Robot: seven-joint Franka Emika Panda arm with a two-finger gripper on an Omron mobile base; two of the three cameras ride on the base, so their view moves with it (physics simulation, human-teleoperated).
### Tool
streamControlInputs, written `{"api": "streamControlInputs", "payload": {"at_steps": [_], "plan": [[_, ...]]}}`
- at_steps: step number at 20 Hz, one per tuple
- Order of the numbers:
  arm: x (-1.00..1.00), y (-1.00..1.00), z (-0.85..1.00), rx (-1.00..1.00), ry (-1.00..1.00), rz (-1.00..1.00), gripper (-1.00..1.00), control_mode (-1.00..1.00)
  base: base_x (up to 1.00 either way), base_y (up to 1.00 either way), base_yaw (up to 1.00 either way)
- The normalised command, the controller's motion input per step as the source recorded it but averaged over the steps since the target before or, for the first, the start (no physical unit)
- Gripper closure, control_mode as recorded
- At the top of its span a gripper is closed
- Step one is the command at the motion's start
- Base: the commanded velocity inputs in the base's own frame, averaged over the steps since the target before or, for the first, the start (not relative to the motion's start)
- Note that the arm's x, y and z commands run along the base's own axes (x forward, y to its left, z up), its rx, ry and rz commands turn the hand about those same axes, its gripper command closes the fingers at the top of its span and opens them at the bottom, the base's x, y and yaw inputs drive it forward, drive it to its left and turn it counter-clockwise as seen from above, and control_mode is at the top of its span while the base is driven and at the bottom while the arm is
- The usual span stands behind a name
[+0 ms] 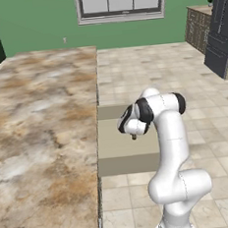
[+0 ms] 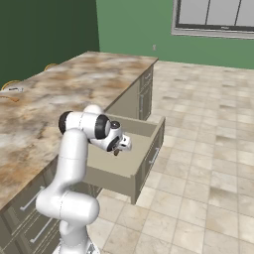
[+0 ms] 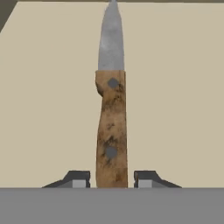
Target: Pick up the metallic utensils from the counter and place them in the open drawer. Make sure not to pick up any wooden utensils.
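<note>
The knife [image 3: 111, 109] is seen at the centre of the hand view, blade toward the top, over the tan floor of the open drawer [image 2: 145, 130]. The gripper [image 3: 111, 179] stands slightly apart, its tips clear of the handle. A straight retreat is advised, so the knife is left undisturbed.

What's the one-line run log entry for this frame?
phase: releasing over drawer | gripper: jaws apart, clear of handle | object: brown-handled grey-bladed knife between fingertips | location: above floor of open beige drawer | counter: marbled brown stone island top
</note>
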Motion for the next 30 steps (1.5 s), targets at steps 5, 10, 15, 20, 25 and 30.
{"api": "streamControlInputs", "payload": {"at_steps": [5, 10, 15, 20, 25, 30], "plan": [[0.06, -0.01, 0.07, 0.00, 0.00, 0.00, -1.00, -1.00, 0.00, 0.00, 0.00], [-0.76, 0.00, 0.92, 0.00, -0.06, 0.00, -1.00, -1.00, 0.00, 0.00, 0.00], [-1.00, 0.00, 1.00, -0.02, -0.09, 0.00, -1.00, -1.00, 0.00, 0.00, 0.00], [-0.99, 0.00, 1.00, -0.02, -0.09, 0.00, -1.00, -1.00, 0.00, 0.00, 0.00], [-0.78, -0.07, 1.00, -0.04, -0.07, 0.00, -1.00, -1.00, 0.00, 0.00, 0.00], [-0.74, 0.00, 1.00, -0.02, -0.01, 0.00, -1.00, -1.00, 0.00, 0.00, 0.00]]}}
